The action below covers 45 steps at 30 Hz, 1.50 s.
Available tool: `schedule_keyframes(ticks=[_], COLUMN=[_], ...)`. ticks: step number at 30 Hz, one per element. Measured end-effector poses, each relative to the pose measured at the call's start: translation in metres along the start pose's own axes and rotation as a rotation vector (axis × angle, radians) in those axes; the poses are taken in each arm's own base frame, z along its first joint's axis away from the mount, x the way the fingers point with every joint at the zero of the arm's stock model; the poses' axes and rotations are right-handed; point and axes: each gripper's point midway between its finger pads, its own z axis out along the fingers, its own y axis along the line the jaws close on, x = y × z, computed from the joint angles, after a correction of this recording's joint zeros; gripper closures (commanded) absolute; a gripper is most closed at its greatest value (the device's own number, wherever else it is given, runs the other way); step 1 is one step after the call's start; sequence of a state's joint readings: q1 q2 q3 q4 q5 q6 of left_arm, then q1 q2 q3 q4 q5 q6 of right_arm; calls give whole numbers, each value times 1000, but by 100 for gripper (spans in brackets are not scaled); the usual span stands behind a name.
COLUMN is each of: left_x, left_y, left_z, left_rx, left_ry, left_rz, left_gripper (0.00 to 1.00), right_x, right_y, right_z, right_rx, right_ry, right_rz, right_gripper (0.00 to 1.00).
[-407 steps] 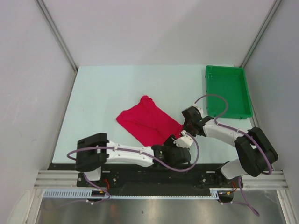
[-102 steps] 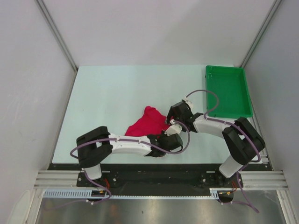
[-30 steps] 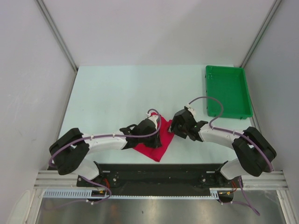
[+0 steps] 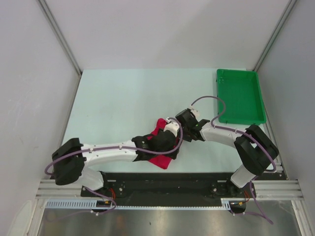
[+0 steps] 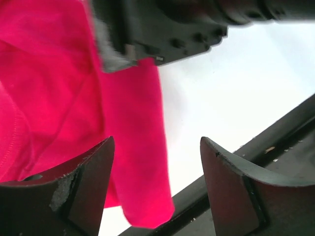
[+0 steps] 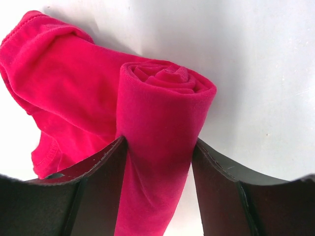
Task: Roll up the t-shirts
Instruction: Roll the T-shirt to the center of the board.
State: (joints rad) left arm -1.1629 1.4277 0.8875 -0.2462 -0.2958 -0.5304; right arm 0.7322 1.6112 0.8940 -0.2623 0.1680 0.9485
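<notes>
The crimson t-shirt [image 4: 161, 161] lies near the table's front edge, mostly hidden under both grippers. In the right wrist view it is a tight roll [image 6: 162, 113] with a loose sleeve end to the left, and my right gripper [image 6: 160, 141] is shut on the roll, both fingers pressed to its sides. My left gripper [image 5: 156, 142] stands open just over the shirt's near edge [image 5: 59, 98], with cloth and bare table in the wide gap. From above, the left gripper [image 4: 170, 147] and the right gripper [image 4: 178, 129] sit close together.
A green tray [image 4: 241, 96] stands at the back right of the table [image 4: 113, 98]. The black front rail [image 5: 275, 142] runs just beyond the left fingers. The right gripper's dark body [image 5: 162, 29] hangs close above the left one.
My left gripper has opened wide and shifted slightly left, away from the front edge. The right gripper has moved left onto the shirt, which is now bunched into a narrower roll.
</notes>
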Motion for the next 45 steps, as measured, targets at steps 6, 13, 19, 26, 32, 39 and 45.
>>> schedule_keyframes(ticks=[6, 13, 19, 26, 32, 39, 45], left_x=[23, 36, 42, 38, 37, 45, 44], left_y=[-8, 11, 22, 6, -12, 7, 13], left_z=[17, 25, 29, 23, 22, 29, 30], left_rx=[-102, -293, -375, -206, 4, 93, 137], left_ry=[49, 58, 61, 44, 44, 79, 103], left_rz=[105, 173, 215, 132, -19, -213, -290], left_gripper=[25, 42, 87, 96, 96, 96, 97], right_x=[1, 2, 1, -22, -55, -27, -1], right_y=[0, -4, -4, 0, -11, -30, -31], right_z=[0, 3, 3, -26, -69, -73, -69], right_rx=[2, 12, 14, -18, -109, -102, -98], right_ry=[2, 19, 15, -77, -215, -198, -155], right_rz=[-1, 7, 9, 21, 96, 67, 29], right_gripper=[41, 41, 25, 17, 21, 35, 37])
